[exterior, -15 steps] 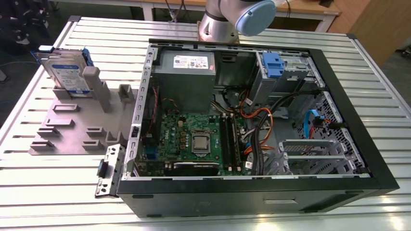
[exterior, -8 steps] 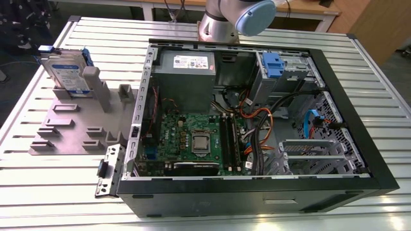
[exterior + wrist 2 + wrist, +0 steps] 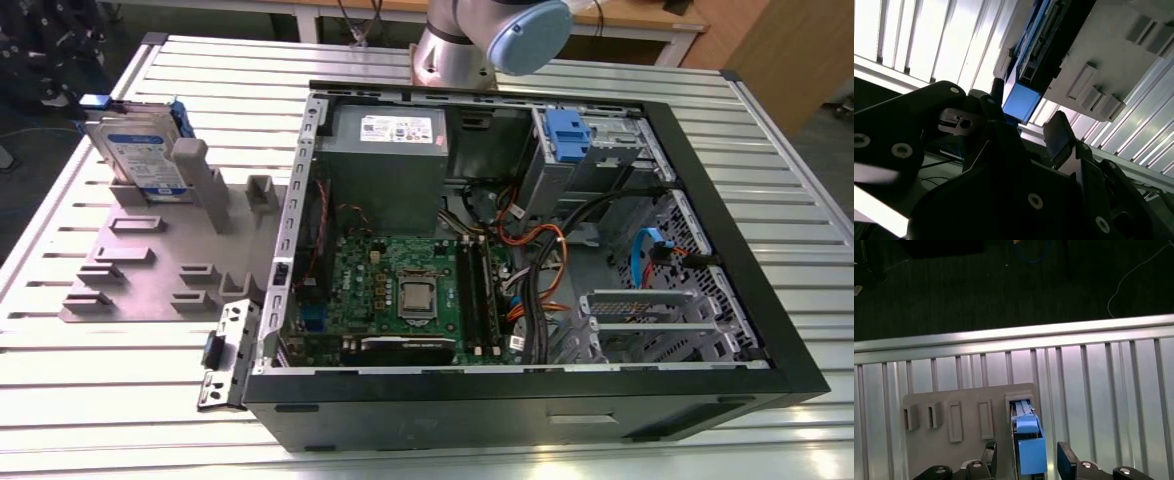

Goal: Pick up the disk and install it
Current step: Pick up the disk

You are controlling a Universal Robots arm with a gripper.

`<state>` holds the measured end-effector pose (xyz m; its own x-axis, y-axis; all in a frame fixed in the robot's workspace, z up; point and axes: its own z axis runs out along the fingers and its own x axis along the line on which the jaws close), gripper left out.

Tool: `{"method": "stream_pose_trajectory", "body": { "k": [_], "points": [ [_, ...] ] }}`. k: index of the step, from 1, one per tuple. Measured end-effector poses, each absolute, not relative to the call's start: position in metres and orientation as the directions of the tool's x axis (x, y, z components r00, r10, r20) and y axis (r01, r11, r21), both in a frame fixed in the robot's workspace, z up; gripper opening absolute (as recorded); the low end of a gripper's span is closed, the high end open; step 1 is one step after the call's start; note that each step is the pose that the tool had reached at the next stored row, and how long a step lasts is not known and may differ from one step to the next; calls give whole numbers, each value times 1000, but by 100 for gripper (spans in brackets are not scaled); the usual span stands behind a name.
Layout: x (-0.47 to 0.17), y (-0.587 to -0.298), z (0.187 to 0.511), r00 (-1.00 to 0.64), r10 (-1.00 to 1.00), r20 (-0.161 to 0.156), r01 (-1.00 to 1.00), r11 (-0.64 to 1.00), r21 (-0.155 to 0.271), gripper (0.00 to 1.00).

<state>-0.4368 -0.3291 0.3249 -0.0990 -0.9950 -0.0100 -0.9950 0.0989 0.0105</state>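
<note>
The disk (image 3: 138, 150), silver with a white-and-blue label and a blue carrier frame, stands on edge in a slot of the grey holder (image 3: 147, 260) at the exterior view's left. In the first wrist view its blue end (image 3: 1030, 447) rises from the holder (image 3: 954, 415). My gripper (image 3: 1028, 462) is open, with one dark finger (image 3: 988, 454) on each side of the blue end, apart from it. The second wrist view shows the disk (image 3: 1039, 45), its blue end (image 3: 1021, 102) and the open gripper (image 3: 1026, 117) with a fingertip (image 3: 1059, 132) beside that end.
An open black computer case (image 3: 747, 300) lies on the slatted metal table (image 3: 80, 400), with a motherboard (image 3: 400, 290), a grey power-supply box (image 3: 387, 135) and a blue latch (image 3: 567, 135) at a drive cage. The arm's base (image 3: 461, 50) stands behind the case. The table edge (image 3: 1014, 335) runs beyond the holder.
</note>
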Motion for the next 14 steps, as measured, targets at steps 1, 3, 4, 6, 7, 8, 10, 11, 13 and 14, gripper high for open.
{"method": "stream_pose_trajectory", "body": {
  "k": [1, 3, 4, 6, 7, 8, 10, 11, 13, 14],
  "points": [
    [-437, -329, 324, -92, -996, -10, -996, 92, 8, 59],
    [-437, -329, 322, -65, -998, -10, -998, 65, 5, 59],
    [-437, -329, 321, -50, -999, -10, -999, 50, 5, 59],
    [-437, -329, 318, -25, -1000, -10, -1000, 25, 5, 59],
    [-438, -329, 317, -20, -1000, -10, -1000, 20, 4, 59],
    [-439, -329, 315, -18, -1000, -10, -1000, 18, 4, 59],
    [-441, -329, 313, -16, -1000, -11, -1000, 15, 4, 59],
    [-441, -329, 312, -15, -1000, -11, -1000, 15, 4, 59],
    [-441, -329, 312, -15, -1000, -11, -1000, 15, 4, 59],
    [-441, -329, 312, -15, -1000, -11, -1000, 15, 4, 59]
  ]
}}
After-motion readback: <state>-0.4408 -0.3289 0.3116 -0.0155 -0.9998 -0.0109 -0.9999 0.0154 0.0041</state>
